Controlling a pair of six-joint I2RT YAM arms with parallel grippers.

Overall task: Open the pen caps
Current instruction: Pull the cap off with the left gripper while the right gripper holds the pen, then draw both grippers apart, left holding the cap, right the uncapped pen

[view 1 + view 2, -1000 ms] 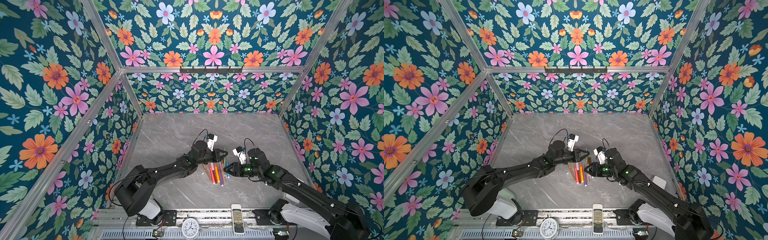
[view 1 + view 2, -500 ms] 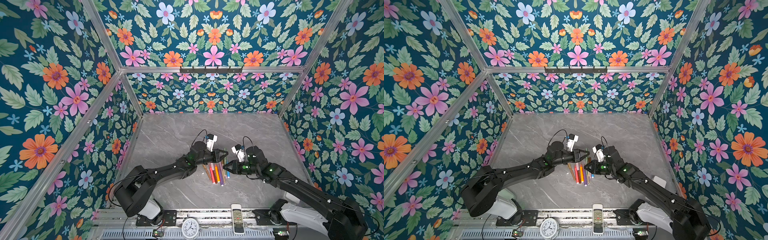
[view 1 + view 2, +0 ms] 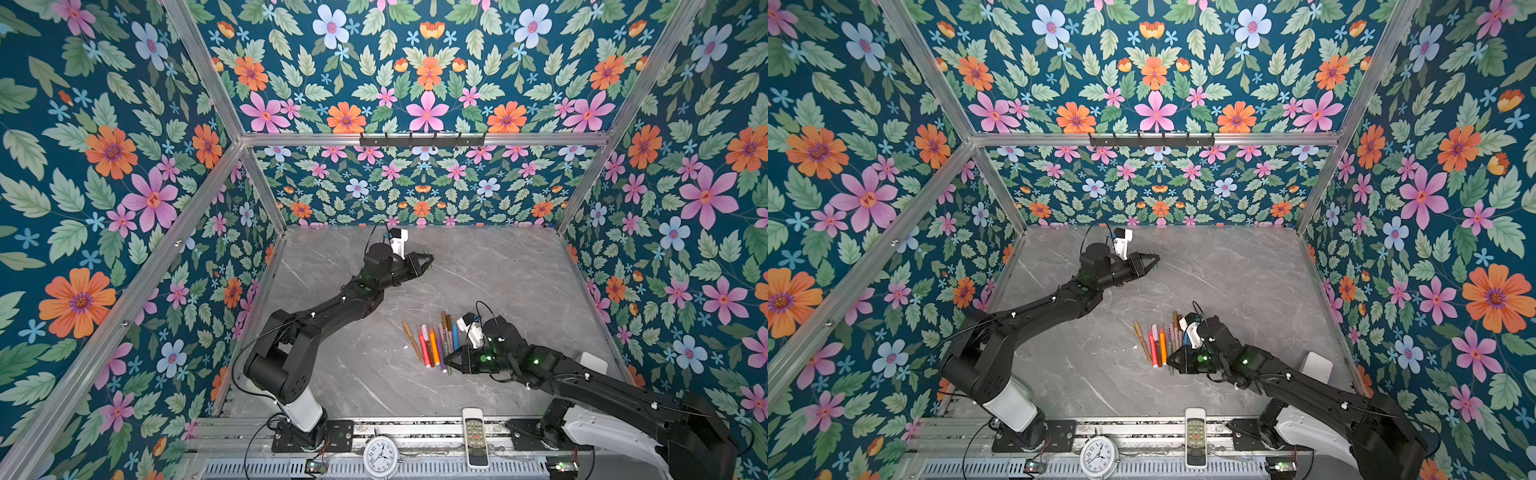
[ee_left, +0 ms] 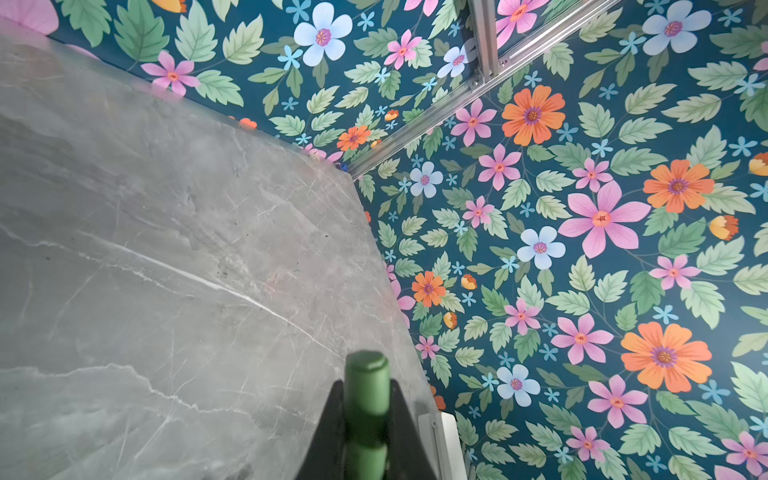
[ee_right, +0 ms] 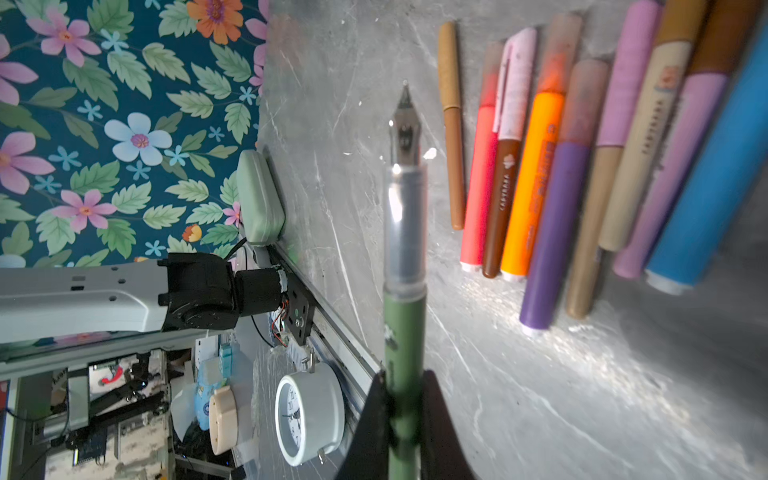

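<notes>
Top views, left arm: the left gripper (image 3: 429, 259) is hovering over the back of the table (image 3: 519, 282) with its jaws closed down. What it is pinching is too small to tell in both top views.
Top views, right arm: the right gripper (image 3: 447, 356) is sitting at the near end of the row of pens (image 3: 432, 345), well apart from the left one, jaws closed too.
Left wrist, cap: the green cap (image 4: 367, 386) is sitting clamped in the left gripper's jaws, off its pen, above bare table.
Right wrist, pen: the green pen (image 5: 404, 332) is being gripped by its barrel in the right gripper, its metal nib (image 5: 405, 124) showing bare beside the row.
Right wrist, row: the other pens are lying side by side, wearing their caps as far as the ends show.
Done: one pen is looking opened.
Left: roughly nine capped pens are waiting, and the held cap and pen are likely needing a place first.
</notes>
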